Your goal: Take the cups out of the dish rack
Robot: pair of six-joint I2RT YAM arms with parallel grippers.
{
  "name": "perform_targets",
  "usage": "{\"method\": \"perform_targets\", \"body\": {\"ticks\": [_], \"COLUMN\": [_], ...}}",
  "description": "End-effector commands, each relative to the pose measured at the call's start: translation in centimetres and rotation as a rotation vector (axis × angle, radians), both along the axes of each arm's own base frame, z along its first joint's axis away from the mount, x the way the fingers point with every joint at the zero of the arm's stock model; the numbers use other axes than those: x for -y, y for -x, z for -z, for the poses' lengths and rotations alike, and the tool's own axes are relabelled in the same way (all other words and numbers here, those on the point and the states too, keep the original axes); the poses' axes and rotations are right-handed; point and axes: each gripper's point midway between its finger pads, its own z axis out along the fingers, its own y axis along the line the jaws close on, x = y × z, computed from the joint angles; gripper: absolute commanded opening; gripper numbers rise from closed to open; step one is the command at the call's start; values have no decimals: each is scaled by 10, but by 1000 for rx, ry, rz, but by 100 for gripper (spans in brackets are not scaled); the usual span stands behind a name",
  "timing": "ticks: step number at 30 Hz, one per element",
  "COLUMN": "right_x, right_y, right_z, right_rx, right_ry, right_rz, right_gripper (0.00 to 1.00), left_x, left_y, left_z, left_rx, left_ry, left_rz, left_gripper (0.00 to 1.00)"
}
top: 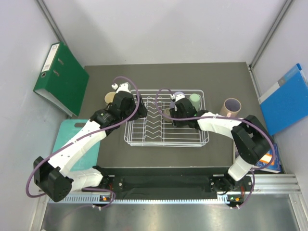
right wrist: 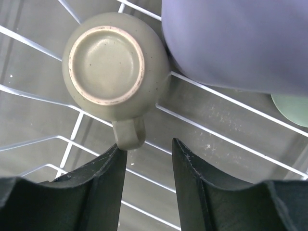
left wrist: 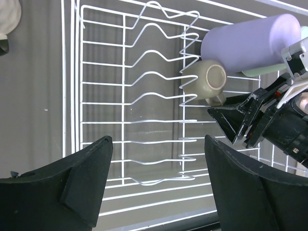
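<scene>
Dark table [top: 216, 86], white rack [top: 166, 144] — right fingers [right wrist: 98, 190] half-open, just beside olive mug [right wrist: 108, 62]

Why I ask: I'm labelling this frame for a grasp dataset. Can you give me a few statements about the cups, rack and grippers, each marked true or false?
1. The olive mug sits base-up in the dish rack. True.
2. The right gripper is shut on the mug's handle. False: its jaws are open, and the handle lies just ahead of one fingertip.
3. The lavender tumbler lies right beside the olive mug. True.
4. Every cup is inside the rack. False: the purplish cup stands on the table, to the right of the rack.
5. The left gripper holds a cup. False: its jaws are open and empty above the rack.
</scene>
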Motion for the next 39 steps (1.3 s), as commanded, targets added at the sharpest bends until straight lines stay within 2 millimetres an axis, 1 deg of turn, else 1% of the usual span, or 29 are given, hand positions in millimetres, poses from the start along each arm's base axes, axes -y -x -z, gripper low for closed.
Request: {"method": "perform_targets", "body": {"ticks": [1,4,5,12,16,20,21,23,24,26,27,29,30,31,32,33,34,35,36,38,39], "right_x": [-14,-16,-20,-28,-28,-26,-26,-25,-25,-25,-24,-24,-24,-25,-27,-27,-31,-36,-33,-37,-35], "right_y": [-12,-11,-13,-15,-17,-19,-20,-20,-19,-18,-17,-15,-13,-9,-9,-4,1,2,9,17,20], "right_z": [-12,-14,-18,-32,-29,-25,-25,-22,-21,-22,-24,-28,-38,-43,-53,-67,-76,-93,-103,-126,-142], "right_rx": [93,102,123,188,190,206,206,202,200,204,207,221,236,249,266,277,288,314,313,330,352], "right_ry": [-45,-50,-65,-89,-80,-73,-73,-65,-63,-63,-61,-54,-62,-60,-68,-75,-81,-104,-101,-119,-138], "right_rz": [-16,-24,-30,-41,-39,-27,-23,-24,-24,-24,-22,-19,-19,-24,-26,-27,-34,-36,-37,-42,-36], "right_gripper": [42,42,42,44,41,33,26,19,11,6,1,0,0,0,0,0,0,0,0,0,0], "left_x": [9,9,10,12,15,16,17,18,18,20,20,20,20,21,21,21,21,21,21,20,22], "left_y": [-3,-4,-4,-4,-5,-5,-6,-6,-6,-6,-6,-7,-7,-7,-8,-8,-9,-10,-12,-14,-15], "left_z": [-13,-15,-14,-14,-12,-11,-11,-9,-10,-8,-9,-8,-8,-9,-9,-10,-10,-13,-14,-15,-16], "left_rx": [51,58,59,61,59,58,58,54,54,51,52,52,52,55,58,62,64,73,76,82,85], "left_ry": [46,41,39,29,25,23,24,21,21,20,20,19,18,20,20,20,18,22,22,21,26], "left_rz": [16,20,23,30,36,40,43,43,44,47,47,46,47,48,46,44,44,42,39,29,25], "left_gripper": [82,81,81,82,82,82,82,82,82,82,82,82,82,81,81,82,81,81,82,83,84]}}
